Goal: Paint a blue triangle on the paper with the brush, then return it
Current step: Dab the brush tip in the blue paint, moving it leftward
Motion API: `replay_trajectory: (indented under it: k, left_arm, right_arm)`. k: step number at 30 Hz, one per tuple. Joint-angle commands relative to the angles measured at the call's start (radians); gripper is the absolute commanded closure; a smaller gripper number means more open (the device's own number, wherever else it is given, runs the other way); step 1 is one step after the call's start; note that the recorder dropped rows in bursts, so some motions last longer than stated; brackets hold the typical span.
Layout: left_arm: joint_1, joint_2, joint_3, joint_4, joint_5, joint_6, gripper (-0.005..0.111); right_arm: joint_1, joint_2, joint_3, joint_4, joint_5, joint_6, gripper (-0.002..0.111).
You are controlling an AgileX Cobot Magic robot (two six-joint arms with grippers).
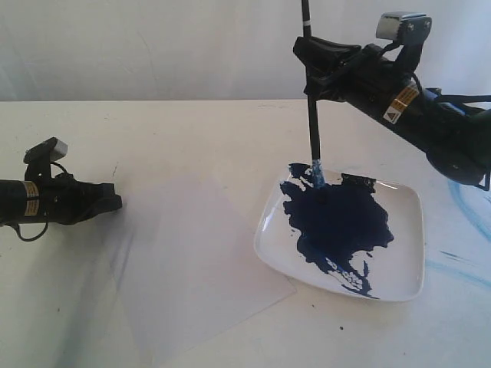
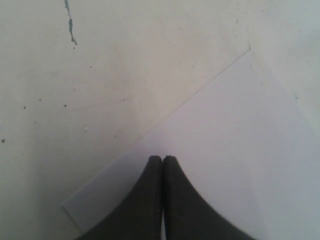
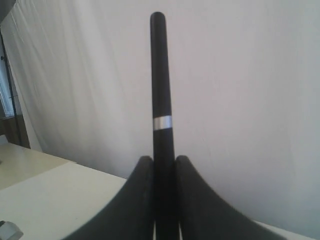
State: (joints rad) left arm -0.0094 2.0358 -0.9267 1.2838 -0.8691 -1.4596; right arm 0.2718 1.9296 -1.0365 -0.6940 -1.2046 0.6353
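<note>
My right gripper [image 1: 311, 63] is shut on the black-handled brush [image 1: 312, 130], holding it upright; the blue-coated tip touches the dark-blue paint pool [image 1: 341, 218] at the far edge of the square white plate [image 1: 406, 261]. In the right wrist view the brush handle [image 3: 161, 90] rises between my right gripper's [image 3: 163, 162] jaws, which press on it. The pale paper [image 1: 192, 261] lies flat to the left of the plate, and I see no blue triangle on it. My left gripper [image 1: 116, 202] hovers low at the paper's left edge, shut and empty. In the left wrist view, my left gripper [image 2: 162, 159] is over the paper [image 2: 235, 150].
Pale blue smears [image 1: 468, 207] mark the table to the right of the plate. A white curtain backs the table. A small blue-green streak [image 2: 70, 22] marks the tabletop in the left wrist view.
</note>
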Motion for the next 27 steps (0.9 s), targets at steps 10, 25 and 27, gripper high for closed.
replay_trajectory:
  k: [10, 25, 27]
  left_arm:
    - [-0.003, 0.002, 0.005, 0.019, 0.051, 0.002, 0.107]
    - [-0.003, 0.002, 0.005, 0.019, 0.051, 0.002, 0.107]
    - [-0.003, 0.002, 0.005, 0.019, 0.051, 0.002, 0.107]
  right_arm:
    - [0.058, 0.023, -0.003, -0.016, -0.007, 0.046, 0.108]
    - [0.082, 0.091, -0.010, -0.011, -0.017, 0.042, 0.108]
    - [0.098, 0.097, -0.010, -0.003, -0.017, 0.010, 0.108]
